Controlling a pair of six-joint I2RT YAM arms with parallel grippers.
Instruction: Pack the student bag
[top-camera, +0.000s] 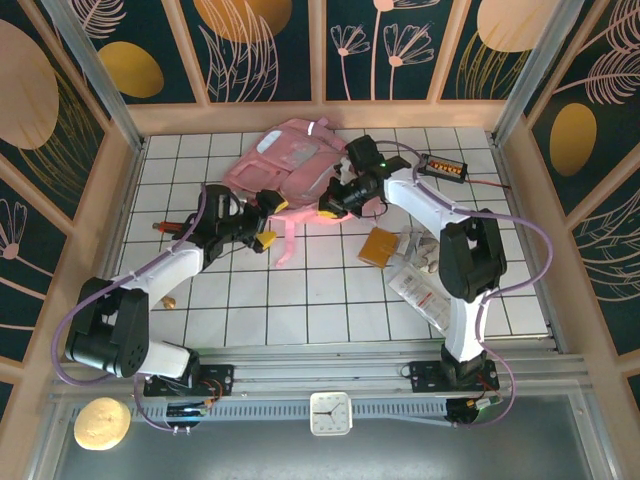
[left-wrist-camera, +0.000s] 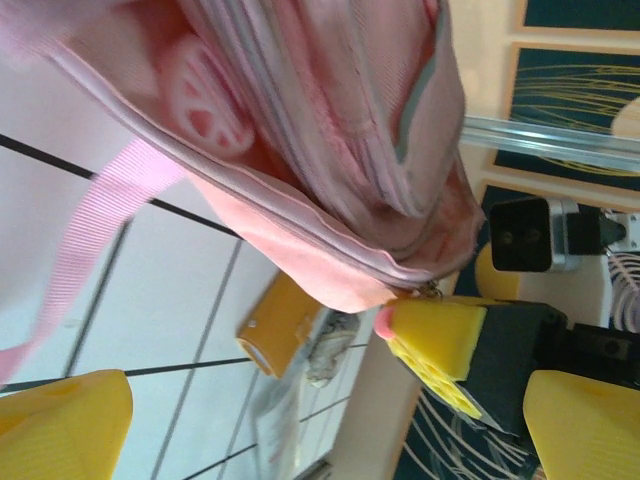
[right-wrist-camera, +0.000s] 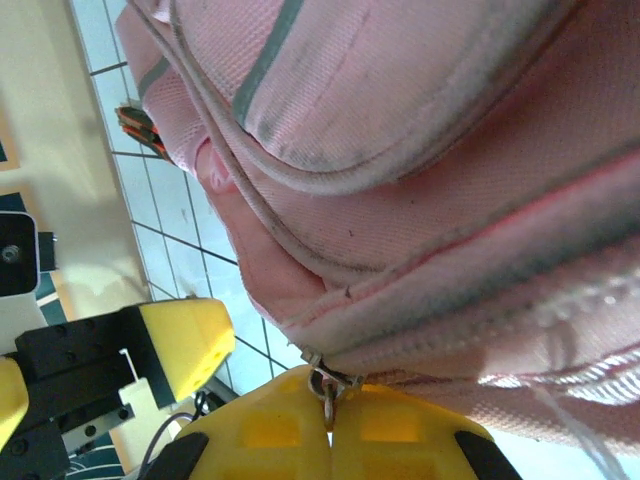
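The student bag (top-camera: 290, 160) is a soft pink backpack lying at the back middle of the tiled table. Its pink strap (top-camera: 283, 238) trails toward the front. My right gripper (right-wrist-camera: 330, 430) is shut on the bag's metal zipper pull (right-wrist-camera: 325, 385), at the bag's near right edge (top-camera: 332, 203). In the left wrist view the bag (left-wrist-camera: 330, 150) hangs just above my left gripper (left-wrist-camera: 320, 425), which stands open, its yellow fingers (left-wrist-camera: 60, 425) wide apart with nothing between them. That left gripper (top-camera: 268, 221) sits at the bag's near left corner, beside the strap.
An orange-brown flat case (top-camera: 380, 246) lies right of centre, with crumpled wrapping (top-camera: 420, 250) and a clear packet (top-camera: 420, 290) beside it. A black device with orange lights (top-camera: 443, 167) sits back right. Pencils (top-camera: 165, 228) lie by the left arm. Wooden walls ring the table.
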